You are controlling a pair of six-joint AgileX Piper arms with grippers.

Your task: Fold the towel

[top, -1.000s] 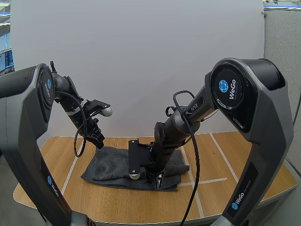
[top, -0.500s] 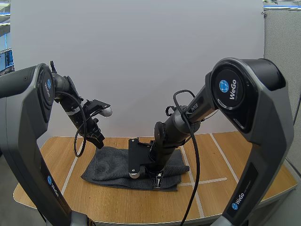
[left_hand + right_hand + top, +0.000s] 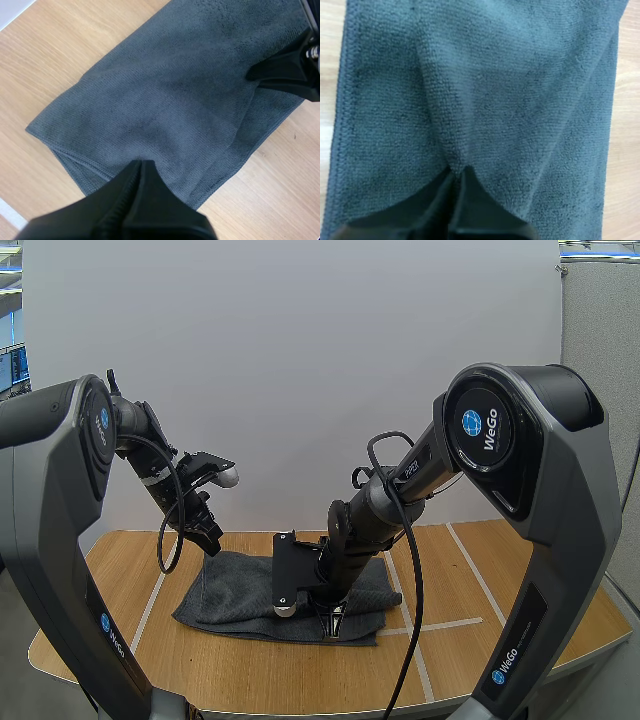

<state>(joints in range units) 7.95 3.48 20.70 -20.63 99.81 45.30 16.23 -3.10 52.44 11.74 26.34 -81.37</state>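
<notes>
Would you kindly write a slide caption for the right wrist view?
Right gripper pinching the grey towel on the wooden table, a crease running from its tips.

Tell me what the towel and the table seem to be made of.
The towel looks like dark grey microfibre or terry cloth, matte, with a fine looped nap and a stitched hem along the edge; it creases softly. The table is light wood or wood-look laminate, smooth, with straight grain lines; which of the two I cannot tell.

White wall (image 3: 300, 360) behind; wooden table (image 3: 250, 665) (pale tape lines); grey partition (image 3: 598, 350) right.
</notes>
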